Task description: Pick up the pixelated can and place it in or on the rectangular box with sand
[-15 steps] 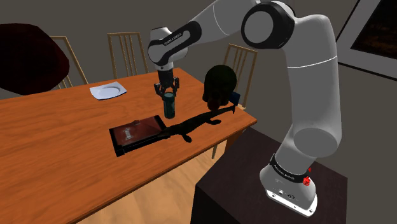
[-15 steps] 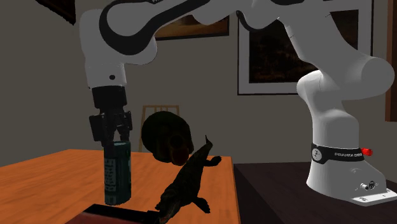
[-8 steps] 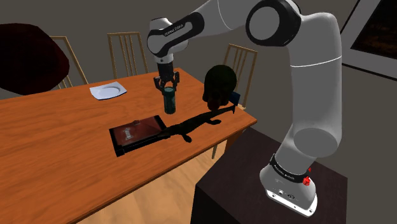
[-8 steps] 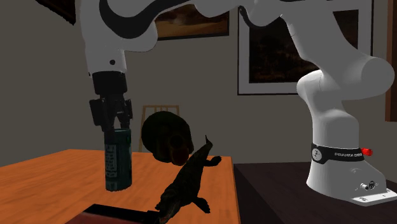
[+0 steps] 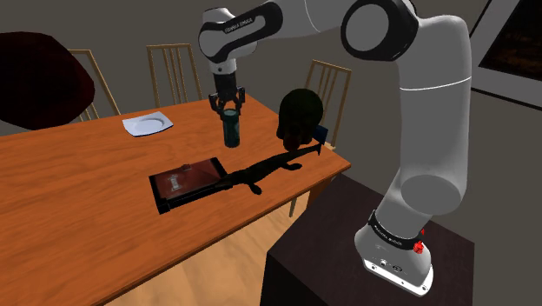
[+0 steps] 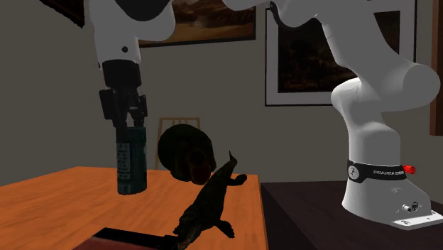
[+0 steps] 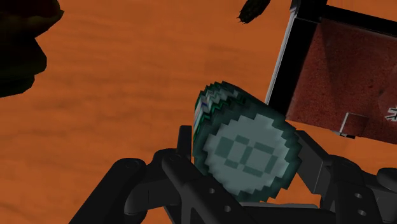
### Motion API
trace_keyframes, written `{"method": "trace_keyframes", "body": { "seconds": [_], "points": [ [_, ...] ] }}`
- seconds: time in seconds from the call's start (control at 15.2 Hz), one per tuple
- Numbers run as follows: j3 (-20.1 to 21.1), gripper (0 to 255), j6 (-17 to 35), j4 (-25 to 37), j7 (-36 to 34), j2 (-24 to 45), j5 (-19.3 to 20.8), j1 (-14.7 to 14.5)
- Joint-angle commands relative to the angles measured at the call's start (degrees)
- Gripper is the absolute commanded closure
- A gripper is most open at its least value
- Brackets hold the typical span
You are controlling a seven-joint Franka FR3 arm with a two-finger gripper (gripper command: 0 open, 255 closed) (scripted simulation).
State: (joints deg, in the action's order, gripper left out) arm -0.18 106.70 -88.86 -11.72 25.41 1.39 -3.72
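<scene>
Shoulder view is showing the white arm reaching out over the orange-brown wooden tabletop, with the all-black gripper pointing straight down. Its fingers are closing on the top end of the dark teal pixelated can, which is hanging upright beneath them and clear of the wood. The can is hovering just beyond the far corner of the flat rectangular black-rimmed box of reddish-brown sand, which is lying on the tabletop; the can is not over the box. A small white shape is sitting on the sand. A white plate is resting further back towards this view's left, and a dark round object is sitting near the tabletop's far right corner. A dark crocodile-like figure is stretching between the round object and the box.

Second exterior view is showing the gripper gripping the can from above, the can's base hanging above the wood. The crocodile-like figure is rearing up beside it, with the round object behind.

Wrist view is looking down along the can, whose blocky end is sitting clasped between the two fingers. The box's rim is lying beside the can, over bare wood rather than beneath it
</scene>
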Motion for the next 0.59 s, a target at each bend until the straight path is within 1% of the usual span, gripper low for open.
{"method": "trace_keyframes", "body": {
  "seconds": [0.0,0.33,0.53],
  "points": [
    [0.0,255,-1.3,0.8,0.0,-0.5,0.0,0.0],
    [0.0,255,-4.6,3.3,0.1,-1.3,0.0,0.0],
    [1.1,255,-6.3,5.0,-3.3,-1.2,0.0,-2.4]
  ]
}}
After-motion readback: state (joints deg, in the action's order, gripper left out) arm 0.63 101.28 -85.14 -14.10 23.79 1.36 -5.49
